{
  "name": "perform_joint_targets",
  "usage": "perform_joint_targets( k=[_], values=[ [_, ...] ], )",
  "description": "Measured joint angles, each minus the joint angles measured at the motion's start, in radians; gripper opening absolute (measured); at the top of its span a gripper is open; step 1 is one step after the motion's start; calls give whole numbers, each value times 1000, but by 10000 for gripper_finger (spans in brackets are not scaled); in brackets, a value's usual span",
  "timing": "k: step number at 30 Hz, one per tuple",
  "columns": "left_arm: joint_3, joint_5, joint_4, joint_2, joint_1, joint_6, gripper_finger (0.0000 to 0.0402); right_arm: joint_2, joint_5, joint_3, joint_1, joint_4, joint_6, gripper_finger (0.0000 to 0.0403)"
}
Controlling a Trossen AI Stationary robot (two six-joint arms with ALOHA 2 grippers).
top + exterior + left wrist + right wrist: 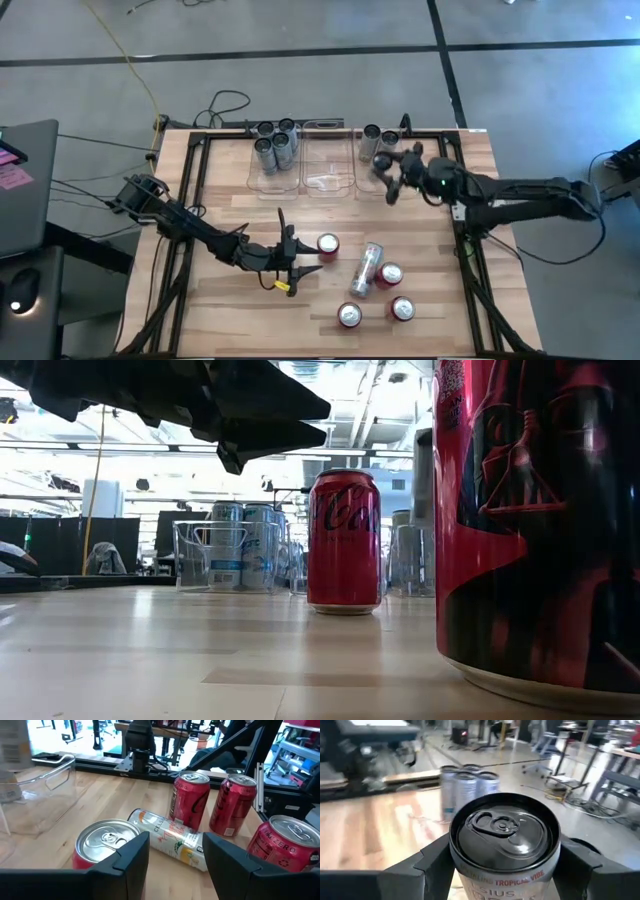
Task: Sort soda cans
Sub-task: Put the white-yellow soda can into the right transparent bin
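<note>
Right pincer (502, 865) clamped on a dark-topped silver can (504, 832), at 1 o'clock on the desk (230, 300) by the right clear bin (380, 150), which holds two silver cans. Left pincer (172, 855) jaws apart, hovering beside an upright red can (328, 244) near centre. Three more red cans (402, 309) and a tipped silver can (366, 269) at 5 o'clock. Left bin (272, 152) at 11 o'clock holds four silver cans

Nearest red can (540, 520) cut off by frame edge.
</note>
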Motion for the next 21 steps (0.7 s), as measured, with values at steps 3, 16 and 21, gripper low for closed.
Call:
perform_joint_targets(
  k=[3,16,21],
  values=[
    [0,0,-4,0,0,0,178,20,-98,-58,-111,95,22,282],
    [0,-3,-27,0,3,4,178,255,-179,-137,-229,339,56,282],
    [0,-4,-37,0,3,2,178,349,-183,-137,-243,396,76,282]
  ],
)
